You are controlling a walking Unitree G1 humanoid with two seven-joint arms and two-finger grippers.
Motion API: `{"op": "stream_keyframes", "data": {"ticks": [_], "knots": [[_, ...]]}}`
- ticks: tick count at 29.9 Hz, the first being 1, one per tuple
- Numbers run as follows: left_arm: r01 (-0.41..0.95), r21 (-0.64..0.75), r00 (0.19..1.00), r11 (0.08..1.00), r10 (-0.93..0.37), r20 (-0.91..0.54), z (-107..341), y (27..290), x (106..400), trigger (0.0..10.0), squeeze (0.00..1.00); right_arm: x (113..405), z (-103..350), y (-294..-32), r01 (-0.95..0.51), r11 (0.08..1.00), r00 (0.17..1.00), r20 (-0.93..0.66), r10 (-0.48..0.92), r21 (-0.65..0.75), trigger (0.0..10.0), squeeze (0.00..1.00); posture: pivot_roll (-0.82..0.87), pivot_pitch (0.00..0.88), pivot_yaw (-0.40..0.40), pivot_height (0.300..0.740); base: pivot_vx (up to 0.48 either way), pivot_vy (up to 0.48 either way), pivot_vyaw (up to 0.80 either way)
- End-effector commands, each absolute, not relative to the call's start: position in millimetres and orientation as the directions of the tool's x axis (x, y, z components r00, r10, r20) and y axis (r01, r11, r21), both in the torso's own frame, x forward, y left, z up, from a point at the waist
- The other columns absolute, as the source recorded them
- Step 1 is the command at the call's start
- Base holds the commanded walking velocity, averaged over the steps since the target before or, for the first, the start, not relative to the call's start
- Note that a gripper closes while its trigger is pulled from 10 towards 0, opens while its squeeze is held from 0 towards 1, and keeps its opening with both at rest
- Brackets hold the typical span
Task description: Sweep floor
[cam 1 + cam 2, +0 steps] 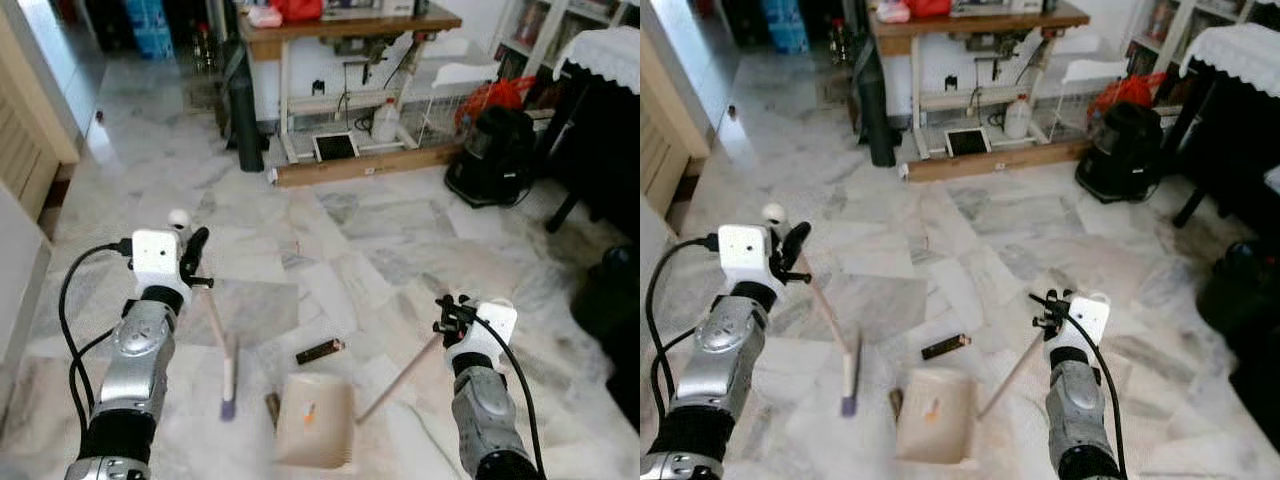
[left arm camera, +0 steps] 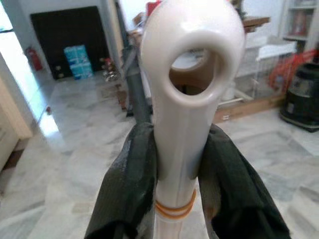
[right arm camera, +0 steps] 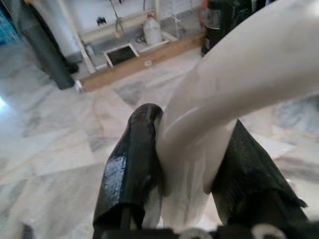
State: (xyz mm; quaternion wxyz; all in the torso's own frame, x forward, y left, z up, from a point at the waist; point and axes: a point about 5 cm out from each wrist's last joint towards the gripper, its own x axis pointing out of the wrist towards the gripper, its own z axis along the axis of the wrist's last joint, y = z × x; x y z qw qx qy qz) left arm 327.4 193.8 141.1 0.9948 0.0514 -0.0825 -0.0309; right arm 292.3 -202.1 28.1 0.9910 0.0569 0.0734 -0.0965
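The left gripper (image 1: 193, 262) is clamped on the broom (image 1: 222, 352), whose thin pale handle ends above the fingers (image 2: 130, 184) in a glossy white loop with a hanging hole and two orange bands. Below that gripper the handle slopes to a narrow brush head with a purple tip on the marble floor (image 1: 400, 230). The right gripper (image 1: 447, 318) grips the smooth white curved handle end of the dustpan (image 1: 318, 422), a flat cream plastic tray lying between the two arms with an orange scrap inside. A small dark oblong object (image 1: 320, 351) lies just beyond the pan.
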Motion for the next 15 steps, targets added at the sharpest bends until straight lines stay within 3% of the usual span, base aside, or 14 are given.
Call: {"op": "stream_keyframes", "data": {"ticks": [1, 15], "knots": [[0.051, 0.113, 0.972, 0.992, -0.076, 0.221, 155, 198, 327, 10.0, 0.00, 298, 35, -202, 0.181, 0.982, 0.977, -0.124, -0.173, 0.051, 10.0, 0.00, 0.02, 0.000, -0.001, 0.740, 0.000, 0.000, 0.00], [0.073, 0.111, 0.979, 0.991, -0.093, 0.182, 148, 198, 321, 10.0, 0.00, 289, 22, -205, 0.131, 0.986, 0.973, -0.179, -0.148, -0.099, 10.0, 0.00, 0.05, 0.000, -0.013, 0.740, 0.000, 0.000, 0.00]]}}
